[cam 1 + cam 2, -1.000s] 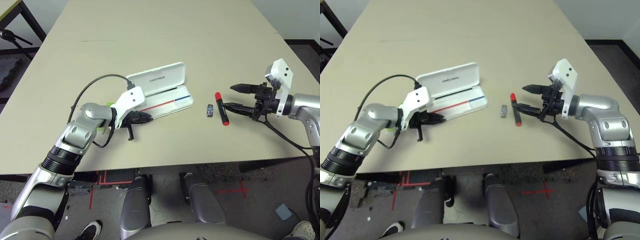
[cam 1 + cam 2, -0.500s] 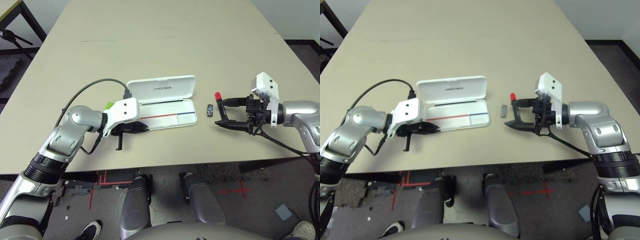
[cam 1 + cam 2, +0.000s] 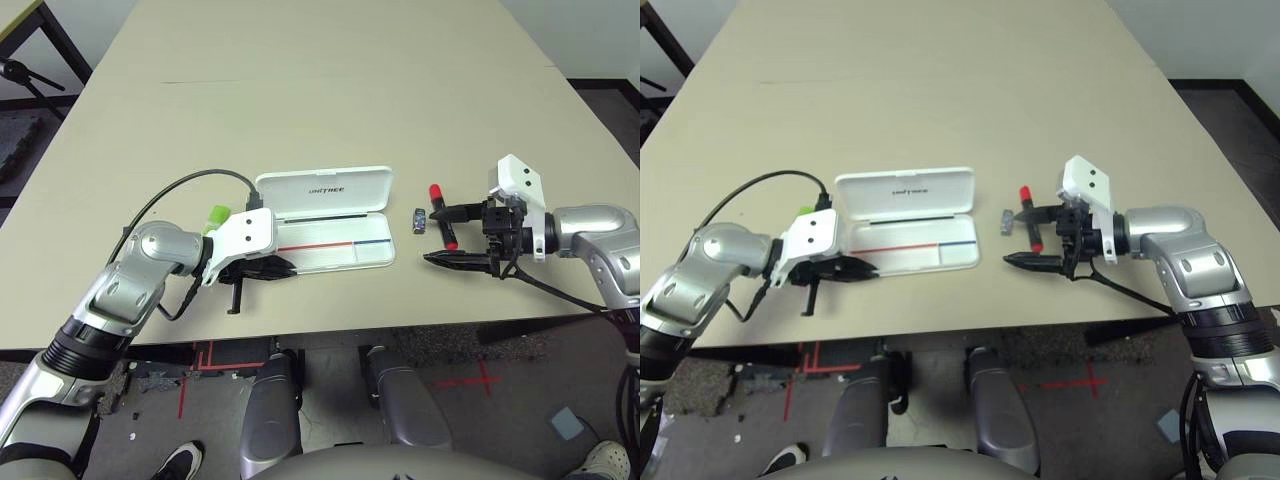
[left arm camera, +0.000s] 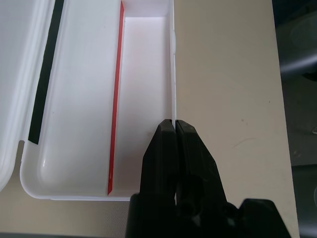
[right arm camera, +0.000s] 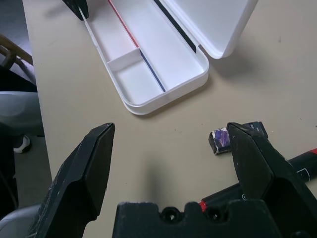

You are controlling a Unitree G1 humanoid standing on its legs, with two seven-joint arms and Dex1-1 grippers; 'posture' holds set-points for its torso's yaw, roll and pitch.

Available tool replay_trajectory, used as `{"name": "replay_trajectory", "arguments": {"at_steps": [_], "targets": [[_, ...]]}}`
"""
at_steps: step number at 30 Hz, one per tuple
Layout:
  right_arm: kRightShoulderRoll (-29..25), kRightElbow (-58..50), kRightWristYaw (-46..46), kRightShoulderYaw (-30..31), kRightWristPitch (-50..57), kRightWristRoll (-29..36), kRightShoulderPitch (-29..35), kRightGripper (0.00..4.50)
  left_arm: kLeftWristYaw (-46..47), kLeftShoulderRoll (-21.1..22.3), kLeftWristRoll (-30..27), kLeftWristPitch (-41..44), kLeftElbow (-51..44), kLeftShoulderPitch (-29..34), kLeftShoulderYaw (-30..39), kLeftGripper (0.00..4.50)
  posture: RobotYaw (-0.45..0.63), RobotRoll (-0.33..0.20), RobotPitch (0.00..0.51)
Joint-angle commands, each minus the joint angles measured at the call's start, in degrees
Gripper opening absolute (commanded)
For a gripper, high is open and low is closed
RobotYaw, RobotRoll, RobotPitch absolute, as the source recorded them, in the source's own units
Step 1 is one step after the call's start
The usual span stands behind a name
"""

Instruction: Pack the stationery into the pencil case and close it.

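Note:
The white pencil case [image 3: 335,254] lies open, its lid [image 3: 322,189] flat behind the tray with the red-and-blue stripe. My left gripper [image 3: 284,267] is shut on the tray's front wall [image 4: 174,74] near its left end. Just behind that wrist lies the lime-green highlighter [image 3: 216,215]. To the right of the case a small grey-blue block [image 3: 419,219] rests on the table beside the red marker [image 3: 441,216]. My right gripper [image 3: 447,237] is open, low over the table, one finger over the marker and one in front of it. The block [image 5: 220,141] sits just off one fingertip.
The beige table [image 3: 320,90] stretches bare behind the case. Its front edge runs close under both grippers. A black cable [image 3: 180,190] loops from my left wrist. A dark stand [image 3: 30,75] is off the table at far left.
My left gripper has swung the case from slanted to square with the table edge and drawn it nearer. My right gripper has moved left and down over the marker.

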Motion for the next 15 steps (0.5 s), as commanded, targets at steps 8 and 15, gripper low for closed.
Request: {"name": "replay_trajectory", "arguments": {"at_steps": [8, 15], "targets": [[0.35, 0.35, -0.92, 0.14, -1.24, -0.86, 0.00, 4.50, 0.63, 0.63, 0.24, 0.38, -1.16, 1.34, 0.20, 0.53, -0.13, 0.000, 0.194], [0.34, 0.84, -0.96, 0.15, -1.77, -1.06, 0.03, 4.50, -0.15, 1.63, -1.45, 2.64, -3.83, 2.62, 0.50, 3.04, -0.13, 0.000, 0.194]]}}
